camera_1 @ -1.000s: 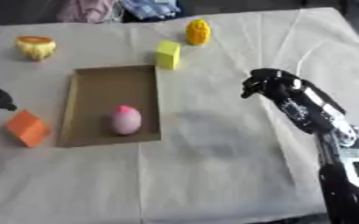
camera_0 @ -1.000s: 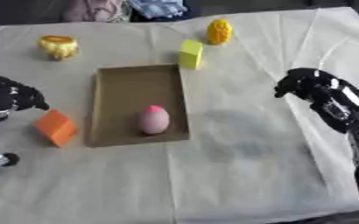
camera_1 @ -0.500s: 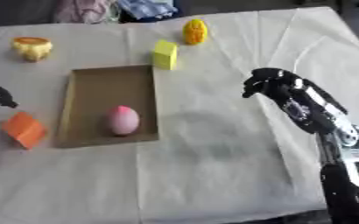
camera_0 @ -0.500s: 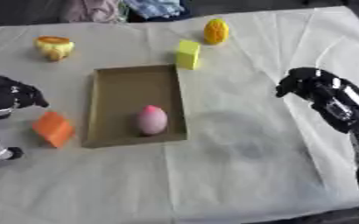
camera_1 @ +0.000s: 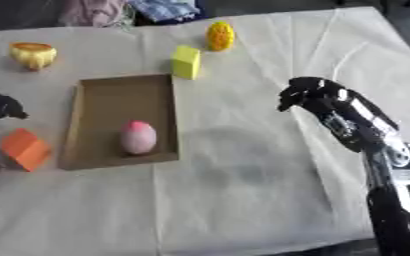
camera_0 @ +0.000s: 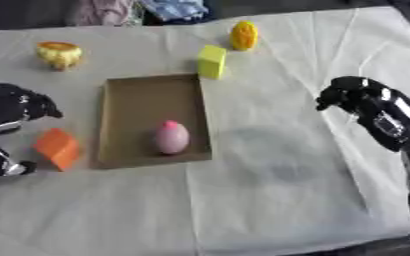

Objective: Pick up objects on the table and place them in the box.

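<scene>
A shallow brown box [camera_0: 147,95] lies left of centre with a pink egg-shaped object [camera_0: 171,137] inside it. An orange block [camera_0: 58,148] sits on the cloth just left of the box. My left hand [camera_0: 12,104] hovers above and left of that block, fingers curled, holding nothing. A yellow block [camera_0: 212,61] stands past the box's far right corner, and a yellow-orange ridged fruit [camera_0: 243,35] lies beyond it. A yellow-orange cup-shaped object [camera_0: 60,53] rests at the far left. My right hand [camera_0: 352,96] hangs over bare cloth on the right, fingers curled and empty.
A pale cloth [camera_0: 270,190] covers the whole table, with wide bare room in front and between the box and my right hand. Bundled clothing [camera_0: 173,7] lies past the far edge.
My left hand has shifted slightly toward the orange block. The right hand has barely moved. The whole picture has shifted a little.
</scene>
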Tool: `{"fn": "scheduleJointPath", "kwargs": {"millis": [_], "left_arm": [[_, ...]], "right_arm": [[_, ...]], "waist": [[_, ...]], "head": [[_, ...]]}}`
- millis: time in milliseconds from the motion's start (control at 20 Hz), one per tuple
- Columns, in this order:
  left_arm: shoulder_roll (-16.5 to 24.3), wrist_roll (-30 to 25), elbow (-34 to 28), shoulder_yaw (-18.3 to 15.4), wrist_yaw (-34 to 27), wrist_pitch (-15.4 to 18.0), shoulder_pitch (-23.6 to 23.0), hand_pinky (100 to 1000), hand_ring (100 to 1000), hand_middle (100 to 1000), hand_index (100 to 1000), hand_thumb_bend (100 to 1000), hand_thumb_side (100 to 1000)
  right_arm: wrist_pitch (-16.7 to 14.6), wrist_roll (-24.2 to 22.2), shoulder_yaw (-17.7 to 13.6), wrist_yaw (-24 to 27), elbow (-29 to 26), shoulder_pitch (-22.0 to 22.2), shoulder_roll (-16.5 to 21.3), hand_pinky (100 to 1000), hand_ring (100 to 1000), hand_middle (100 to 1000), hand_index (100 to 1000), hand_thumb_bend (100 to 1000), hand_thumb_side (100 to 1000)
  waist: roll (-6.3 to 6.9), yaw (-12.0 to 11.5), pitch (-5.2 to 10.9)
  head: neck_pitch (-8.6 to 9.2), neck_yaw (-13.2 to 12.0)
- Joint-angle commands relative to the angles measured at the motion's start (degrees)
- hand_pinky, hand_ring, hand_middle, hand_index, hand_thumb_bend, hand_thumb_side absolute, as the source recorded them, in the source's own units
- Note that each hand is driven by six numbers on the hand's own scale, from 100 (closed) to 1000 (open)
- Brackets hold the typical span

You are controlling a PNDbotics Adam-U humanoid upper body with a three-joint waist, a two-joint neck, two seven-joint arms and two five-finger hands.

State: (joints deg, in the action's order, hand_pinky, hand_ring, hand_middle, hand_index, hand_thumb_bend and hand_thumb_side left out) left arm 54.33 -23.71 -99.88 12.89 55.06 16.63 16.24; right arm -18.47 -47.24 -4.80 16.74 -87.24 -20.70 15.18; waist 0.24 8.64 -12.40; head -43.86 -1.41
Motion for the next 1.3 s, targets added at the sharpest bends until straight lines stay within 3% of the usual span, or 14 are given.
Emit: {"fn": "scheduleJointPath", "kwargs": {"millis": [50,550,950,1300], "left_arm": [[0.69,-0.56,0.26,-0.02,0.39,0.78,1.10,828,828,812,895,549,296],[-1.02,0.88,2.59,1.05,1.69,1.42,1.85,822,819,799,883,535,295],[-1.50,1.36,3.66,1.50,2.14,1.88,1.40,780,745,686,789,508,280],[-0.95,4.49,1.89,0.72,0.90,0.07,0.54,720,577,497,634,413,237]], "right_arm": [[-0.41,-0.56,0.08,0.28,-0.48,-0.86,0.57,882,712,741,869,100,591],[-0.32,-0.66,0.08,0.29,-0.52,-0.78,0.36,882,712,741,869,100,597],[-0.28,-0.67,0.02,0.31,-0.55,-0.77,0.27,882,712,741,869,100,597],[-0.24,-0.56,-0.14,0.30,-0.60,-0.70,0.18,883,712,741,868,100,596]], "waist": [[0.10,0.11,0.47],[0.05,0.41,0.39],[-0.01,0.36,0.38],[-0.07,0.21,0.44]], "head": [[-0.26,-0.34],[-0.26,-0.79],[-0.26,-0.68],[-0.26,-0.36]]}}
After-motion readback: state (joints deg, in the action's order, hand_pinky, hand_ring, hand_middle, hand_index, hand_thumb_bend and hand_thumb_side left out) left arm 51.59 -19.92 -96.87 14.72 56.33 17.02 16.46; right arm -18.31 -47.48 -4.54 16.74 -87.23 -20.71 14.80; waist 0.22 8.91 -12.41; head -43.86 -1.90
